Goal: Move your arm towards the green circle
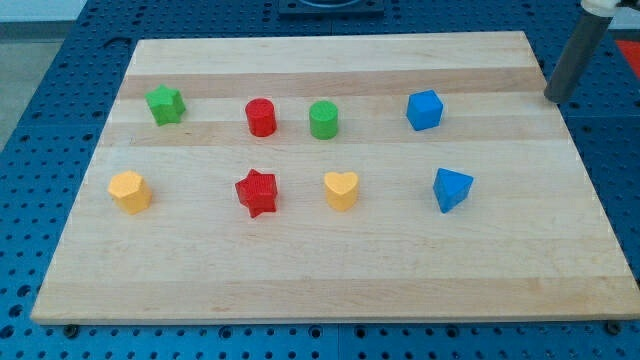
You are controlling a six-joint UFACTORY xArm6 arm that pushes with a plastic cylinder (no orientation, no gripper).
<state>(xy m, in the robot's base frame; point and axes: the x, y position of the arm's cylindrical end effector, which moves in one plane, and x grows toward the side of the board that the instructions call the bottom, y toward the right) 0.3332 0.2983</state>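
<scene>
The green circle [323, 119] stands in the upper row of the wooden board [330, 270], right of the red circle [261, 116] and left of the blue cube [424, 110]. My tip [558, 99] is at the view's upper right, just off the board's right edge, far to the right of the green circle and beyond the blue cube. It touches no block.
A green star [165, 104] sits at the upper left. The lower row holds a yellow hexagon-like block [130, 191], a red star [257, 192], a yellow heart [341, 189] and a blue triangular block [451, 188]. Blue perforated table [60, 100] surrounds the board.
</scene>
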